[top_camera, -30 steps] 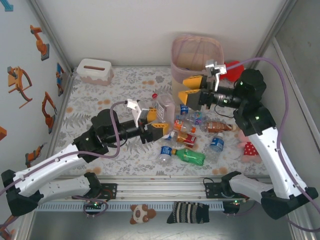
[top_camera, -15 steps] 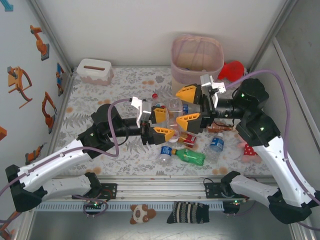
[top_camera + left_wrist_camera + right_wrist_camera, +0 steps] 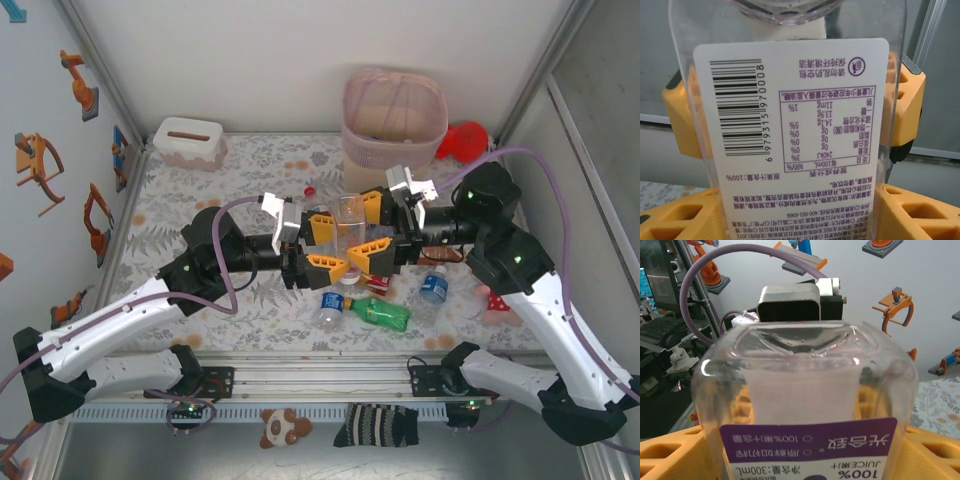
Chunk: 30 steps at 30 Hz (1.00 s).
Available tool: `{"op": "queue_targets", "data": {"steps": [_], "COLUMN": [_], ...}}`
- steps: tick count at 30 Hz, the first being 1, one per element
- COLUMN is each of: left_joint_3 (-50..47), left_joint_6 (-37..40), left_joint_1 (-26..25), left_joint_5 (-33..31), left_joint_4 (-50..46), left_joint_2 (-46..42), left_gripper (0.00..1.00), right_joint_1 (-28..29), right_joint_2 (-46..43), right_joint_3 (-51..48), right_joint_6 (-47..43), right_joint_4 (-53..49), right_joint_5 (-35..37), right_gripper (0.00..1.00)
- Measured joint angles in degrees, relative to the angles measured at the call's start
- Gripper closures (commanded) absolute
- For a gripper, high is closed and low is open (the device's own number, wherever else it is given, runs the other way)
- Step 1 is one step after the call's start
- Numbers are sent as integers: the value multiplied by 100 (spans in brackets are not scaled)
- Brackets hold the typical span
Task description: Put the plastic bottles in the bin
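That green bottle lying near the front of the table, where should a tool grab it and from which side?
Grip the green bottle around mid-body, coming straight down from above. It lies on its side, long axis roughly left to right, so closing front to back spans its narrow width. A blue-labelled bottle crowds its left end. The left tool holds a clear bottle.

Your left arm [image 3: 110, 325] and right arm [image 3: 545, 310] wear white shells over black joint housings, and a purple cable [image 3: 747, 250] loops along each. The left gripper [image 3: 325, 245] and right gripper [image 3: 373, 232] have orange-yellow fingers [image 3: 670, 455] with hollow ribbed pockets. A white camera mount [image 3: 275, 212] sits on each wrist.
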Motion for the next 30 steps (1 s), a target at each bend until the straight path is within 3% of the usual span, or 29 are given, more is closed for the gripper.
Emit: {"op": "queue_targets", "data": {"steps": [14,21,30], "left_joint_3": [0,0,-417], "left_joint_6": [-7,-2,61], "left_joint_1": [0,0,0], "left_joint_5": [15,-28,-734], "left_joint_4": [92,109,81], "left_joint_2": [17,11,-581], "left_gripper": [51,28,23], "right_joint_1": [7,7,22], "right_joint_2": [-2,2,52], "right_joint_3": [7,26,483], "right_joint_6": [-85,-79,-240], "right_joint_4": [-76,-74,-535], "right_joint_5": [-2,28,1001], "right_gripper": [42,44,45]}}
